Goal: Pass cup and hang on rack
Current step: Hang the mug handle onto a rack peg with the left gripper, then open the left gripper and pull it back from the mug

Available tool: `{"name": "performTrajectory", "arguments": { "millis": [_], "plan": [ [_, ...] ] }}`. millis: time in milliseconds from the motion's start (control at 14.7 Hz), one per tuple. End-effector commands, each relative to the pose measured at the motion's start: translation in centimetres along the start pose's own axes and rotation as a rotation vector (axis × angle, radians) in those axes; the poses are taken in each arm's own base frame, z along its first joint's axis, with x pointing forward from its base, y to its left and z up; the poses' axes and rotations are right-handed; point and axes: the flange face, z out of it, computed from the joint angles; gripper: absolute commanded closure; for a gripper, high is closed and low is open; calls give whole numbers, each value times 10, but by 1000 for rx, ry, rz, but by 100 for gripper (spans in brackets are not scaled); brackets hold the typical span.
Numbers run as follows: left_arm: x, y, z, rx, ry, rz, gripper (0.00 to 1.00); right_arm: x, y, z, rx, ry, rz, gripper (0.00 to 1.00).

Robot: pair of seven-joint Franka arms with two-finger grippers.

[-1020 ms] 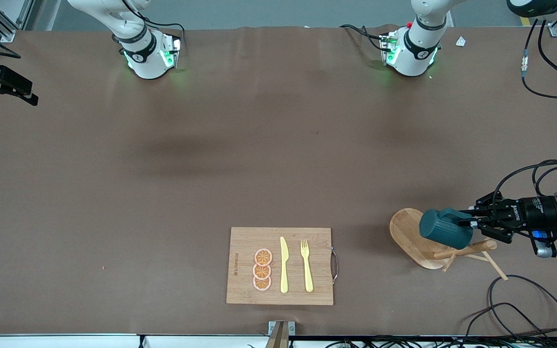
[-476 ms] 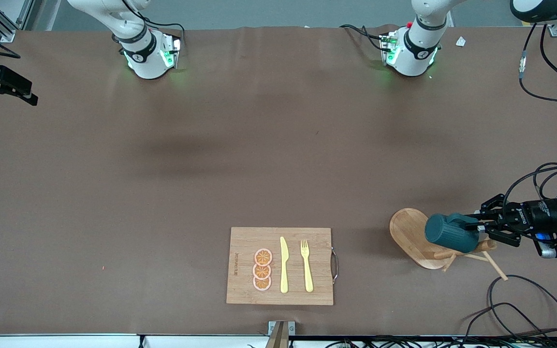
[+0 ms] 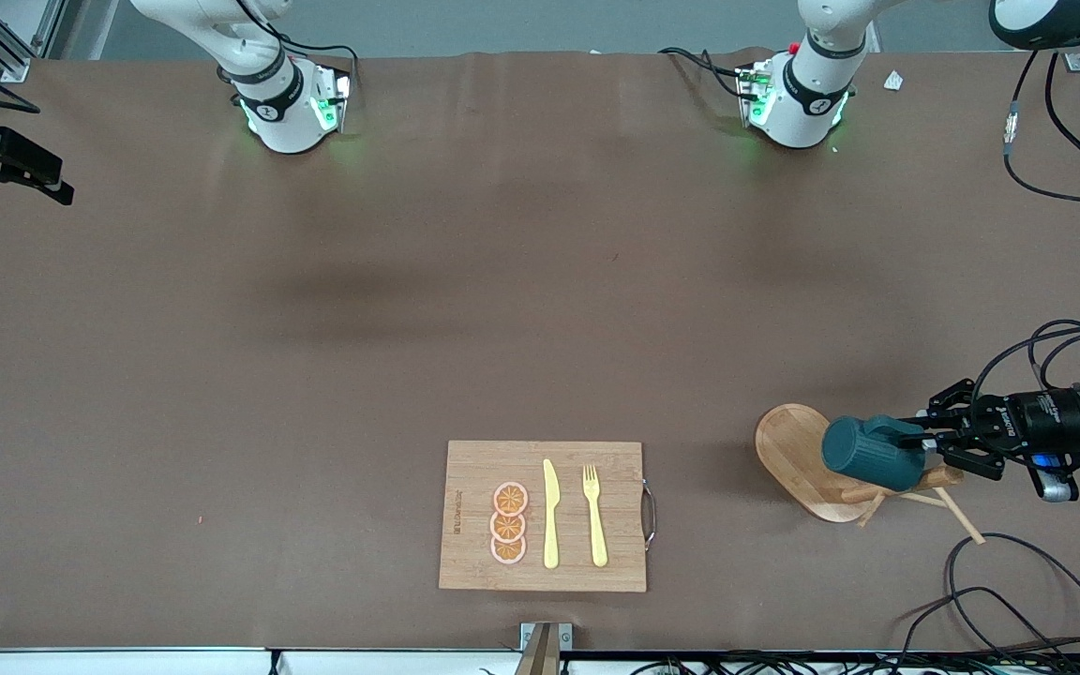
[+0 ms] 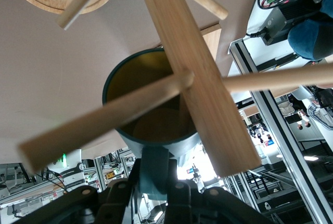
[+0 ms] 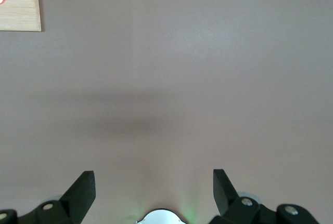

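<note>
My left gripper (image 3: 926, 439) is shut on the small loop handle of the dark teal cup (image 3: 871, 452) and holds it on its side over the rack (image 3: 791, 450), close to the central post (image 3: 915, 483). In the left wrist view the cup (image 4: 151, 125) shows its yellowish inside, the handle sits between the fingers (image 4: 179, 203), and the post (image 4: 195, 73) and a thin peg (image 4: 104, 117) cross in front of its mouth. My right gripper (image 3: 62, 183) waits open in the air at the right arm's end of the table, with nothing between its fingers (image 5: 83, 190).
A wooden cutting board (image 3: 465, 562) with three orange slices (image 3: 509, 523), a yellow knife (image 3: 550, 514) and a yellow fork (image 3: 594, 514) lies near the front edge, mid-table. Black cables (image 3: 999, 600) loop on the table near the rack. The board's corner (image 5: 18, 5) shows in the right wrist view.
My left gripper has carried the cup a little toward the left arm's end, closer to the rack's post. The right arm has not moved.
</note>
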Motion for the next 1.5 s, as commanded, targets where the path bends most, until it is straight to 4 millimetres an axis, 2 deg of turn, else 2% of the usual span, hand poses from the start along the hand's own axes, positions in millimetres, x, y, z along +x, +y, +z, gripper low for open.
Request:
{"name": "performTrajectory", "arguments": {
  "millis": [0,204,272,340,408,476,544,748,1020,1156,1292,1428],
  "plan": [
    [9,-2,-5,-31,-26,15,96,-8,-1,-1,-7,3,0,0],
    [10,-3,-4,-31,-27,17,93,-8,-3,-2,-7,6,-3,0],
    [13,-5,-3,-31,-29,13,86,-8,-4,-2,-8,6,-6,0],
    [14,-5,-3,-31,-30,10,72,-8,-5,-2,-8,8,-8,0],
    [14,-5,-3,-31,-30,10,48,-8,-5,-2,-8,8,-8,0],
    [13,-5,-3,-31,-29,10,12,-8,-4,-2,-8,9,-6,0],
    [11,-4,-4,-31,-26,10,0,-8,-3,-2,-8,9,-5,0],
    [-12,6,-11,-31,-9,25,0,-8,-3,-2,-8,9,-3,0],
    [-97,31,-36,-26,66,85,0,-8,-4,-2,-8,8,-6,0],
    [-141,41,-39,-13,108,95,0,-8,-4,-2,-8,8,-6,0],
    [-191,50,-29,34,163,143,0,-8,-3,-2,-8,8,-5,0],
    [-240,54,-7,125,250,231,0,-8,-3,-2,-8,8,-5,0]
  ]
}}
